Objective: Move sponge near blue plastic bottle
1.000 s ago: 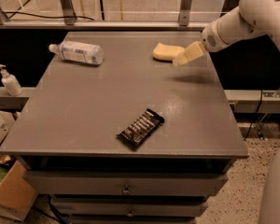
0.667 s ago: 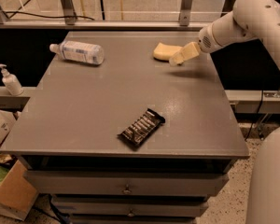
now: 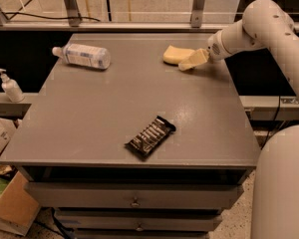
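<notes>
- Gripper sits low over the bench; the sponge lies flat with its near end between the jaws.
- You cannot tell whether the jaws are released or clenched.
- Since a second ago: sponge unmoved, gripper edged closer.
- Sponge's long axis runs across the bench, its far end pointing away from the jaws toward the blue plastic bottle, well apart.

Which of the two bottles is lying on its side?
The blue plastic bottle, on the table; the pump dispenser stands upright off it. The end effector is at the sponge.
</notes>
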`<state>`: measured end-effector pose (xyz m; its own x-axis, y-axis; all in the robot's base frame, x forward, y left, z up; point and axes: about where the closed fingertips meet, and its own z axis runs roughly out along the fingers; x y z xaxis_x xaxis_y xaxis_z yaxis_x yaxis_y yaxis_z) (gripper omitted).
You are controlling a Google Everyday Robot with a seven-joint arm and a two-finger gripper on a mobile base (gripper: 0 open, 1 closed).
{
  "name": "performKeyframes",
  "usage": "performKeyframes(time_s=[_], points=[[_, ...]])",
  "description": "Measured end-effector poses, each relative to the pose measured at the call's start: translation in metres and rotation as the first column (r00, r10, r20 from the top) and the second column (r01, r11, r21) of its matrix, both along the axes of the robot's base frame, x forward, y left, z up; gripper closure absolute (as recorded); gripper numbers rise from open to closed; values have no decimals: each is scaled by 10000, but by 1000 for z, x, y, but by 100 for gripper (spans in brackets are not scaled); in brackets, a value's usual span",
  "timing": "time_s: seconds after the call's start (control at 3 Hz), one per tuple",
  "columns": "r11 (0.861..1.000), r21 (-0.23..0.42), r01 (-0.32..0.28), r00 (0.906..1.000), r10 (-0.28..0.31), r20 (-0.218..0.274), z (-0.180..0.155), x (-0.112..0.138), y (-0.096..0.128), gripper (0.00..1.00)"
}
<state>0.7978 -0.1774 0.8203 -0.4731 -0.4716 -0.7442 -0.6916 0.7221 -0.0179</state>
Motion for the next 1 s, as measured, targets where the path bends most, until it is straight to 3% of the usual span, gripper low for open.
performKeyframes(time_s=[0.67, 1.0], points=[[9994, -54, -344, 9994, 343, -73, 9, -7, 4, 63], [9959, -11, -910, 9958, 910, -84, 24, -22, 17, 86]])
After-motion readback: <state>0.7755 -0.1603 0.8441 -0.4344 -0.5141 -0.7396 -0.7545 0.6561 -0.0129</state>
